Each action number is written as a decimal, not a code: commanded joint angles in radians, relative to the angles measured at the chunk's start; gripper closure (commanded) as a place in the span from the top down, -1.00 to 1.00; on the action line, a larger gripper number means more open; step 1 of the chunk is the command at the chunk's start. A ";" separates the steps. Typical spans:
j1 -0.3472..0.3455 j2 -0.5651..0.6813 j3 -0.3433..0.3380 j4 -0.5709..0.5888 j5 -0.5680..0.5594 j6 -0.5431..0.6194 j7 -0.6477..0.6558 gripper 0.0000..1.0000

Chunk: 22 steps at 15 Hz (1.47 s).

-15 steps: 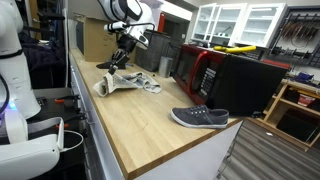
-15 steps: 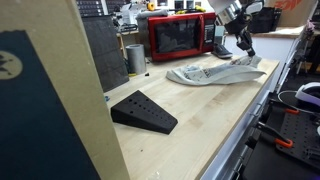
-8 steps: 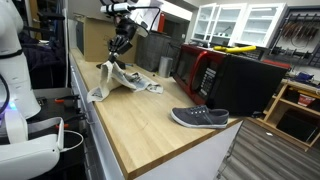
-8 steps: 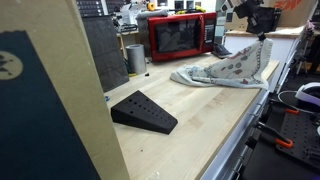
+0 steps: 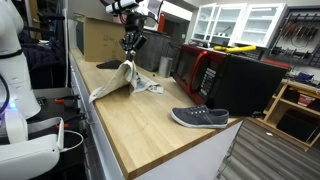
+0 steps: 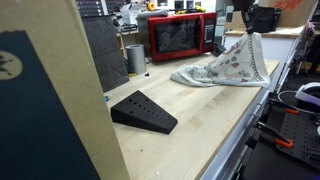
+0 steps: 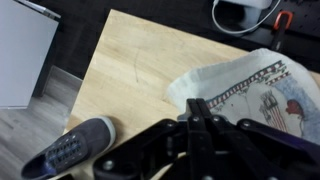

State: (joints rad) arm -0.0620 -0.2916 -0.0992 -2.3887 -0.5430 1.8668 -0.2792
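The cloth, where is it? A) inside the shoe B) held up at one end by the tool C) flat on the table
B: the tool pinches the top of the cloth, while its lower end drapes on the table.

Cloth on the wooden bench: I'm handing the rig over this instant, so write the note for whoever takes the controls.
Gripper: shut on one edge of the patterned cloth, raised above the table.
Cloth: hangs from the grip; its lower end lies spread on the table, as both exterior views show.
Nearby: grey shoe at the table's near end and black wedge, both apart from the cloth.
Done: cloth gripped, one end lifted.
Left: cloth not yet clear of the table, not yet released.
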 commanded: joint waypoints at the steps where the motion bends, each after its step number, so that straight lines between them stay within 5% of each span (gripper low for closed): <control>1: -0.029 -0.009 -0.002 -0.064 -0.083 0.221 0.139 -0.99; 2: -0.039 -0.009 -0.001 -0.079 -0.113 0.280 0.179 -0.99; 3: -0.047 -0.006 -0.001 -0.083 -0.120 0.304 0.206 -0.46; 6: -0.053 -0.001 -0.001 -0.080 -0.086 0.300 0.231 -0.17; 14: 0.007 0.049 0.049 -0.027 0.271 0.141 0.262 0.98; 22: 0.078 0.221 0.127 0.040 0.644 0.196 0.531 1.00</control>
State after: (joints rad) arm 0.0058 -0.1440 0.0190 -2.4080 0.0082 2.0496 0.1685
